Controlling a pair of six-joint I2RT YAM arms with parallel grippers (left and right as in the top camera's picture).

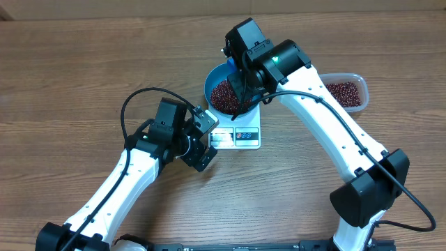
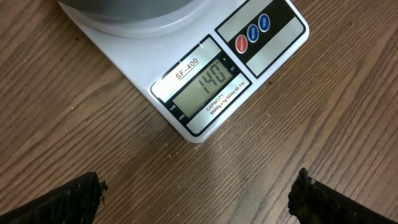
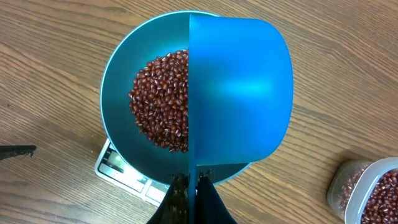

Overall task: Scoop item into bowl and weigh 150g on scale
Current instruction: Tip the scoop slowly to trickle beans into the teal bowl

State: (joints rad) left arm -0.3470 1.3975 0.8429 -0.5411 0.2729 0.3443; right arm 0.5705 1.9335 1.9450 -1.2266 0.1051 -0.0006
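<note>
The blue bowl [image 3: 115,81] stands on the white scale [image 3: 118,165] and holds a heap of red-brown beans [image 3: 161,99]. My right gripper [image 3: 194,183] is shut on the thin handle of a blue scoop [image 3: 239,87], which is turned on its side over the bowl's right half. From overhead, the right gripper [image 1: 242,94] hangs over the bowl [image 1: 211,78]. My left gripper [image 2: 199,193] is open and holds nothing, hovering over bare wood just in front of the scale [image 2: 205,81], whose display reads 140. Overhead, the left gripper [image 1: 202,143] sits at the scale's [image 1: 245,136] front left corner.
A clear plastic tub [image 1: 345,90] with more beans stands to the right of the bowl, also at the lower right corner of the right wrist view as the tub [image 3: 367,190]. The right arm arches over the table's right side.
</note>
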